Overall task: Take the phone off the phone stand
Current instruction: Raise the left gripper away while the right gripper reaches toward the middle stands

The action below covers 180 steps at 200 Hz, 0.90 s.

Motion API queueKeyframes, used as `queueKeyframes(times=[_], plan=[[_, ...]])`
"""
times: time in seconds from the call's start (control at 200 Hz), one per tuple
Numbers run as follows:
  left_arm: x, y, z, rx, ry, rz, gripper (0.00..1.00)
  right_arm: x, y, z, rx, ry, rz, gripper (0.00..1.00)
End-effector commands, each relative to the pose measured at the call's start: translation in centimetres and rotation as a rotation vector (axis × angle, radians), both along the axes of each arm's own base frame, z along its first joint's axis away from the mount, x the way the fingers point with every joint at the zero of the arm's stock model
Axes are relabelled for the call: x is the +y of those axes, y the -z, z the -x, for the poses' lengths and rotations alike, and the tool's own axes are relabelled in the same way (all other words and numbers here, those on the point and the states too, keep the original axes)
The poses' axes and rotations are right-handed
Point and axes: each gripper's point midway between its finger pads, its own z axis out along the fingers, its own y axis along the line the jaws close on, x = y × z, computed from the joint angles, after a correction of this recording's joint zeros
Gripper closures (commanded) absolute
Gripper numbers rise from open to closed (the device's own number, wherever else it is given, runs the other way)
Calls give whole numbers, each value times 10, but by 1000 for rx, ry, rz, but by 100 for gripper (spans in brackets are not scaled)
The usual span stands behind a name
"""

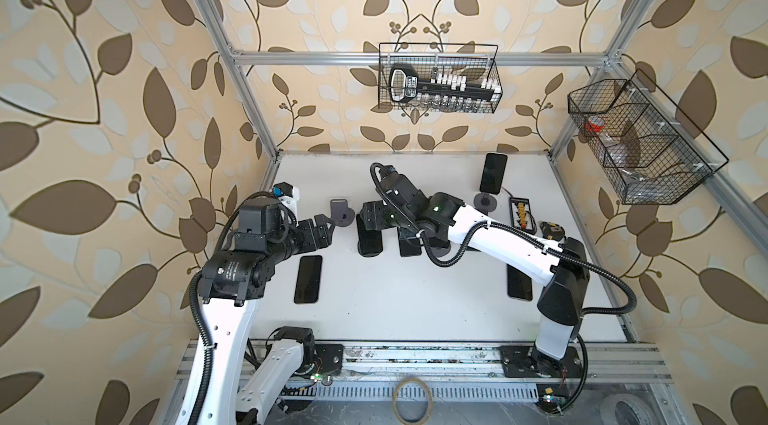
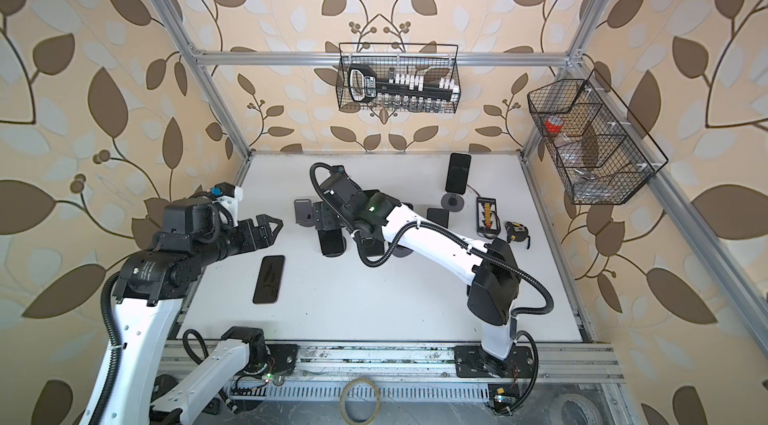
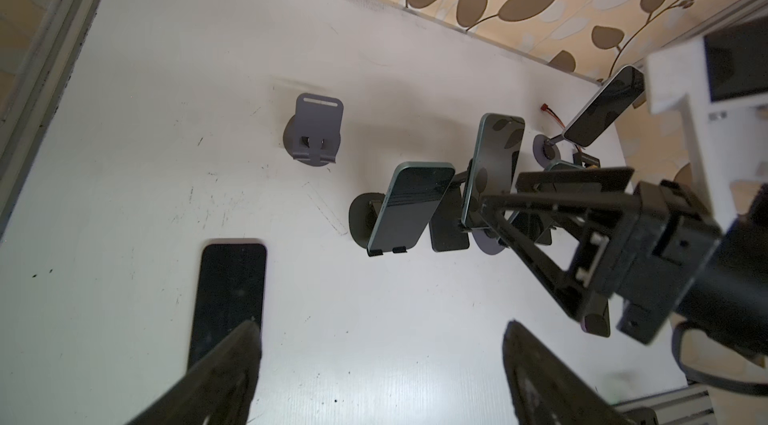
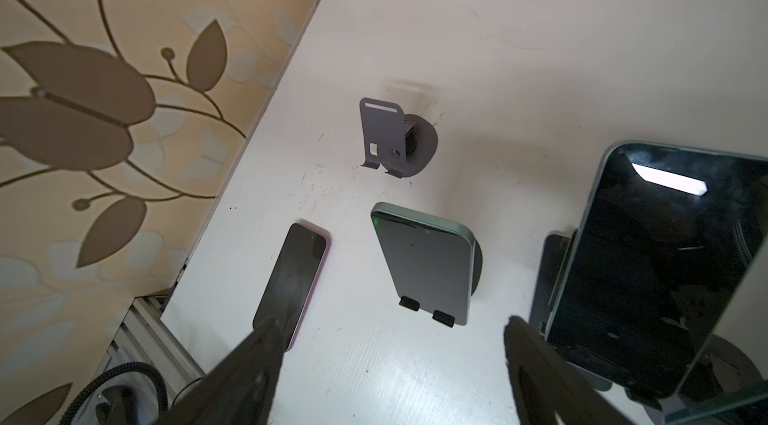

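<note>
Phones: six sure, maybe seven. Three lie flat on the surface (image 1: 395,310), three lean on stands
- flat phone (image 3: 232,290): just ahead of the left claw (image 3: 382,324), its near end hidden behind one finger (image 3: 232,360)
- second flat phone (image 1: 519,281): well behind the right claw (image 4: 390,321), beside that arm, one end cut off by it
- third flat phone: between the green phone and the upright phone
- green phone (image 4: 428,265): on its stand straight ahead of the right claw, apart from it
- upright phone (image 4: 665,277): on a stand just outside one right finger (image 4: 540,369), touching or not, can't tell; mostly under the arm in both top views
- far phone (image 1: 493,173): on a stand, well apart from both claws
- dark slab (image 2: 437,217) by the right arm: phone or stand back, can't tell

Stands: four counted. Empty stand (image 3: 318,132) is ahead of the left claw; the other three are loaded, bases mostly hidden

Claws: two, both wide, nothing between the fingers. Right claw tips are hard to make out in both top views

Baskets: two on the frame, contents hard to read. One tape measure (image 1: 550,229) sits behind the right claw
</note>
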Motion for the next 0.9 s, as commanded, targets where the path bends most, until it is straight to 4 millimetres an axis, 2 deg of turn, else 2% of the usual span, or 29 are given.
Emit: queueKeyframes(times=[0.0,0.17,0.34,0.55,0.895], plan=[[5,1,18,13,13,-58,9,2,-3,-5,1,40,2,16],[10,14,32,-1,8,-84,7,2,-8,-11,-42,70,25,16],[10,21,36,3,30,-110,5,-7,-6,-11,-71,98,77,16],[12,16,44,-23,39,-134,4,-6,2,-4,-95,101,134,16],[12,7,49,-100,41,-139,1,17,22,17,-52,81,161,14]])
